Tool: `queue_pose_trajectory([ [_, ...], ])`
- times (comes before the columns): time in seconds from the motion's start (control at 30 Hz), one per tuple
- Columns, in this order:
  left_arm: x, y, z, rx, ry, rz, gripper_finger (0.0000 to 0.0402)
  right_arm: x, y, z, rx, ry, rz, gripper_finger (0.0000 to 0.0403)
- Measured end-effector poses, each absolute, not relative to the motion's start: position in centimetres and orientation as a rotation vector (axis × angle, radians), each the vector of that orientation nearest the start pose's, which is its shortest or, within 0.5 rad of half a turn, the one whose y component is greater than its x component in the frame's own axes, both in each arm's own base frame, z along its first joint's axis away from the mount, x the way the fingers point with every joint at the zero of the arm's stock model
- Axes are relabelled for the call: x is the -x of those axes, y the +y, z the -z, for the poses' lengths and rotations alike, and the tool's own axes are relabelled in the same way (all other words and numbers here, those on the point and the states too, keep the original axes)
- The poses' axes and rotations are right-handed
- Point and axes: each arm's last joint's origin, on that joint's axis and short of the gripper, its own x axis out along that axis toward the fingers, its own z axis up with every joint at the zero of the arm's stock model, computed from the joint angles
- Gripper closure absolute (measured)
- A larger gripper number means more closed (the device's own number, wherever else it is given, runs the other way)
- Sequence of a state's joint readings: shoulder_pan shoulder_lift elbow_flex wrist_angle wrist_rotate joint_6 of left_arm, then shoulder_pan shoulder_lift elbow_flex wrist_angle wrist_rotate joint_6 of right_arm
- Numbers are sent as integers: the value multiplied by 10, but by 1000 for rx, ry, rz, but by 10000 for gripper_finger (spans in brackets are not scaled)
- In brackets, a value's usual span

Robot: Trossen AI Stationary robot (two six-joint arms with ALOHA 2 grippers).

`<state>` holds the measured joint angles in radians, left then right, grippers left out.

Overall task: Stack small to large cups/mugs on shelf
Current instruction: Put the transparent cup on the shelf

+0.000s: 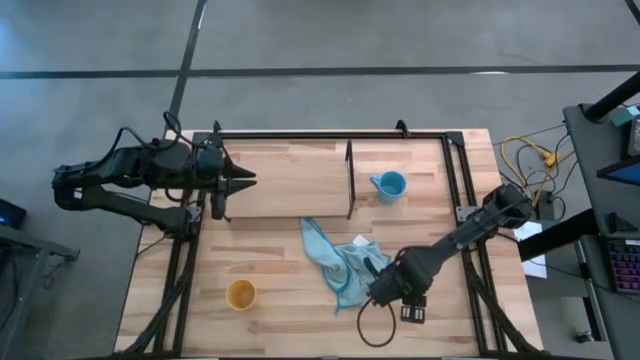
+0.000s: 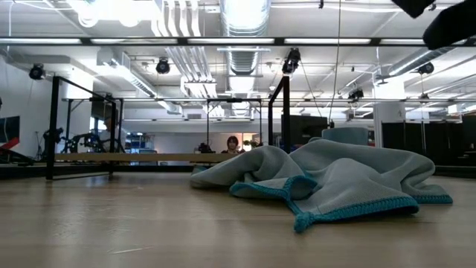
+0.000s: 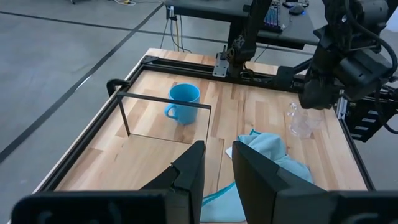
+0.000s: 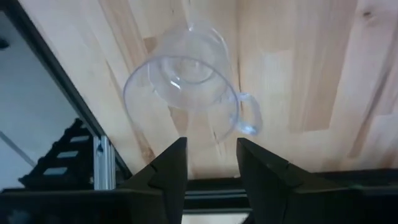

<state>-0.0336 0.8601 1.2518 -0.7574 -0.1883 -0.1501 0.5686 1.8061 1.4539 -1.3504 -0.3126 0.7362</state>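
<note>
A light blue mug (image 1: 390,185) stands on the tabletop, right of the wood shelf (image 1: 280,180); it also shows in the left wrist view (image 3: 184,101). A yellow-orange cup (image 1: 240,294) stands on the tabletop at the near left. My right gripper (image 1: 385,290) hovers over the near right of the table, beside a teal cloth (image 1: 340,262), partly open above a clear glass cup (image 4: 183,87). My left gripper (image 1: 250,178) waits partly open above the shelf's left part. My right gripper has nothing between its two fingers, which come from above and point down. The cup's mouth faces the wrist camera and its handle (image 4: 250,115) sticks out sideways. The cup (image 3: 300,121) stands upright below the fingers.
The teal cloth (image 2: 335,182) lies crumpled in the table's middle, close to the low camera. A black cable loop (image 1: 375,325) lies at the near edge. The table's black frame (image 1: 455,170) runs along the shelf's right side. A person (image 2: 232,143) sits far behind the table.
</note>
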Motion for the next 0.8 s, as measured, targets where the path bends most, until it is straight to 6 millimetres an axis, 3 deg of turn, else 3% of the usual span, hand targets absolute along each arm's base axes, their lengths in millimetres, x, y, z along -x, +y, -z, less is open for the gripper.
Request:
queue_pose_trajectory([
  [0.23, -144, 1, -417, 107, 361, -180, 333, -266, 177, -231, -224, 1773, 114, 281],
  [0.8, -145, 1, -417, 107, 363, -179, 333, -261, 175, -209, -243, 1782, 156, 280],
])
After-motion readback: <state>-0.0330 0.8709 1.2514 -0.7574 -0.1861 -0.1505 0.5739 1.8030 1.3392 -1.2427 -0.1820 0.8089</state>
